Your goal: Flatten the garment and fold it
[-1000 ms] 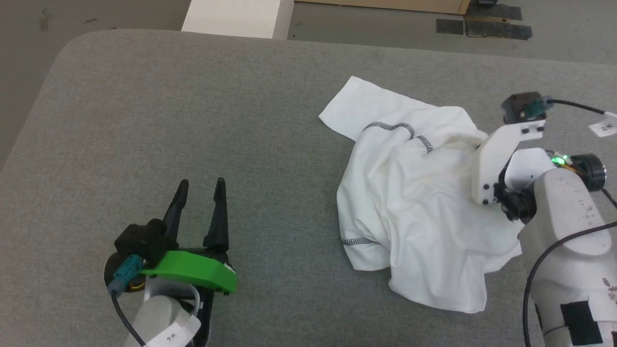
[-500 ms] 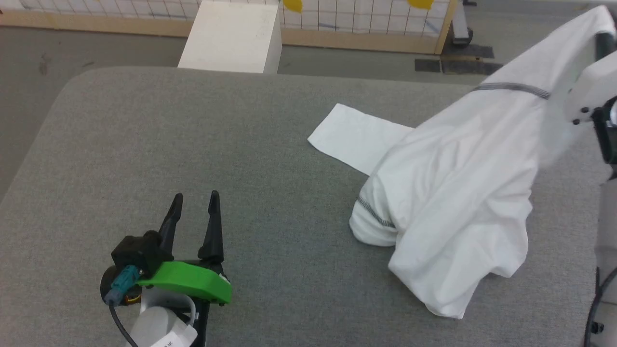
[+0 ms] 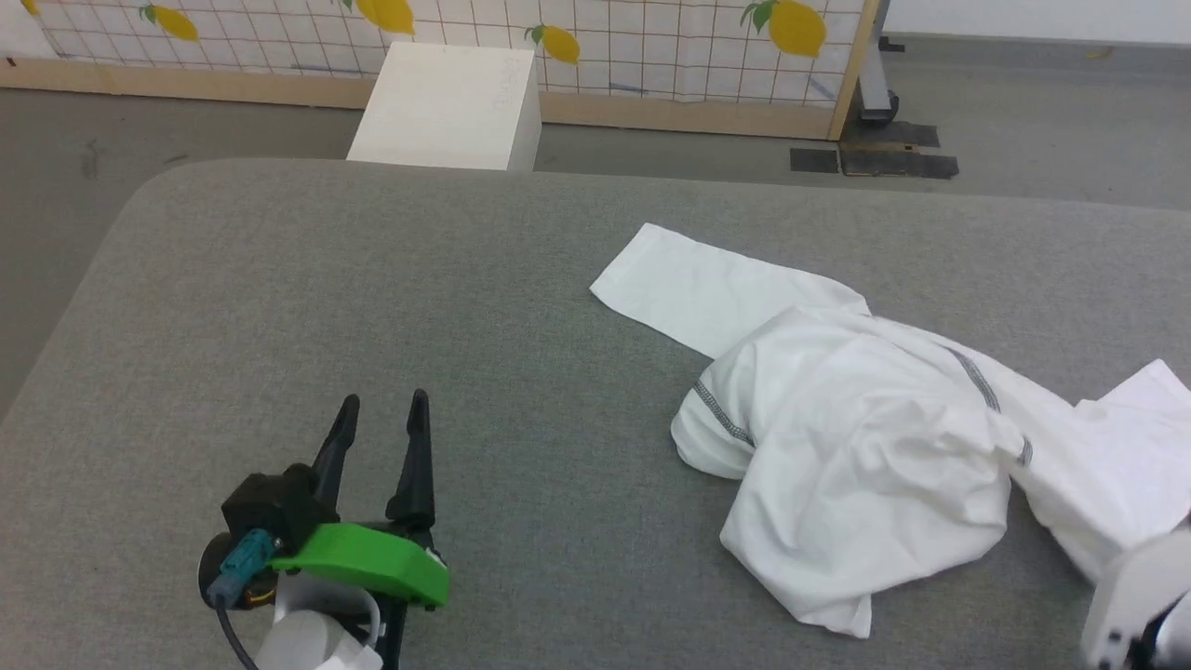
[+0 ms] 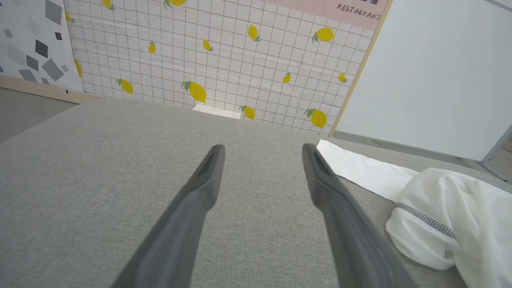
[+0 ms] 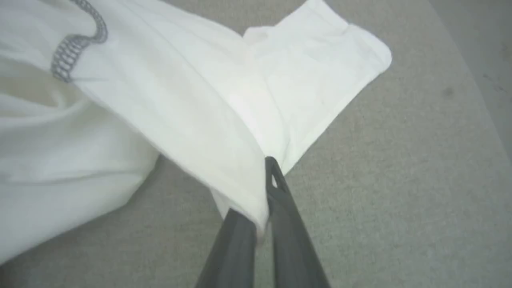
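Note:
The garment (image 3: 865, 465), a white thin shirt with grey zigzag stitching, lies crumpled on the right half of the grey table (image 3: 372, 298), one sleeve stretched toward the far middle. My right gripper (image 5: 267, 188) is shut on a fold of the garment (image 5: 180, 104) near a sleeve end, fabric draping over its left finger. In the head view only a pale part of the right arm (image 3: 1135, 596) shows at the lower right corner. My left gripper (image 3: 381, 414) rests open at the lower left, far from the cloth, nothing between its fingers (image 4: 208, 176). The garment (image 4: 452, 220) lies to its right.
A rigid white box (image 3: 451, 93) stands on the floor beyond the table's far edge. Behind it runs a lemon-patterned grid wall (image 3: 651, 46). The table's left half is bare grey fabric; its rounded corner is at the far left.
The head camera has tilted up. My right gripper lifted the garment high, then came down to the lower right, pulling one side out rightward. The left gripper stayed put.

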Controlling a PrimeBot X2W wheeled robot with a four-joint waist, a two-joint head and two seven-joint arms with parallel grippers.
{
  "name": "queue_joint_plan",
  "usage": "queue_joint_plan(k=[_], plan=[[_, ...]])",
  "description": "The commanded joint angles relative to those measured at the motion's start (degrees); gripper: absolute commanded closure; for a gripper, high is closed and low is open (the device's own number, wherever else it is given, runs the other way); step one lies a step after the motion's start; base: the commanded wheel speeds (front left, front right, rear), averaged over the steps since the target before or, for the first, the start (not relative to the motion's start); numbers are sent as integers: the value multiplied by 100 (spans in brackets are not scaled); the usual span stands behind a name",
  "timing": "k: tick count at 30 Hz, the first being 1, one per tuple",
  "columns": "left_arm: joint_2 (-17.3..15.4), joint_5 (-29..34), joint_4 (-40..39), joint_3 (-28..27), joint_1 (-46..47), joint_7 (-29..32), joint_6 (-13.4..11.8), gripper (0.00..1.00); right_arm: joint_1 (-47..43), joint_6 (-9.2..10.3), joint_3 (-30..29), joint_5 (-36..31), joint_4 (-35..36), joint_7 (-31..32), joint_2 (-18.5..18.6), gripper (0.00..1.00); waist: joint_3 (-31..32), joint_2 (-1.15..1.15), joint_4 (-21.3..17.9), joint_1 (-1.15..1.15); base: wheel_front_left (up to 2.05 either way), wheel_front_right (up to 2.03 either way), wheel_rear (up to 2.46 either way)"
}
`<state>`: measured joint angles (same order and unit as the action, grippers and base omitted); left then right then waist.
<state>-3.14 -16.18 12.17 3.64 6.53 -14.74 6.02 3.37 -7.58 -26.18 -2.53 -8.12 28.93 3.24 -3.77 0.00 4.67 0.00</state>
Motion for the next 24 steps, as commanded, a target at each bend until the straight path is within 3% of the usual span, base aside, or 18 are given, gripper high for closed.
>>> queue_joint_plan(k=[1, 3, 8, 11, 17, 21, 24], plan=[[21, 27, 3, -24, -95, -26, 32, 0, -193, 9, 70, 156, -24, 67, -27, 100, -4, 0, -63, 0, 0, 0, 0], [21, 33, 14, -42, -110, -26, 35, 0, -428, 9, 227, 536, -119, 90, -31, 0, 3, 0, -134, 0, 0, 0, 0], [22, -20, 85, -2, -118, -26, 57, 0, -731, 9, 700, 1199, 78, -323, -34, 0, 72, 0, -335, 0, 0, 0, 0], [23, -117, 148, 129, -89, -26, 75, 0, -894, 9, 1203, 1445, 543, -613, -34, 0, 111, 0, -495, 0, 0, 0, 0], [25, -499, 243, 702, 184, 256, 68, 0, -903, 9, 1778, 1422, 1604, -1599, -35, 0, 22, 0, -924, 0, 0, 0, 0], [25, -837, 413, 1274, 563, 664, -2, 0, -783, 9, 1989, 1357, 1704, -2110, -35, 0, -130, 0, -1179, 0, 0, 0, 0], [25, -1144, 672, 1606, 899, 1052, -212, 0, -694, 9, 2121, 1327, 1597, -2307, -35, 0, -253, 0, -1343, 0, 0, 0, 0]])
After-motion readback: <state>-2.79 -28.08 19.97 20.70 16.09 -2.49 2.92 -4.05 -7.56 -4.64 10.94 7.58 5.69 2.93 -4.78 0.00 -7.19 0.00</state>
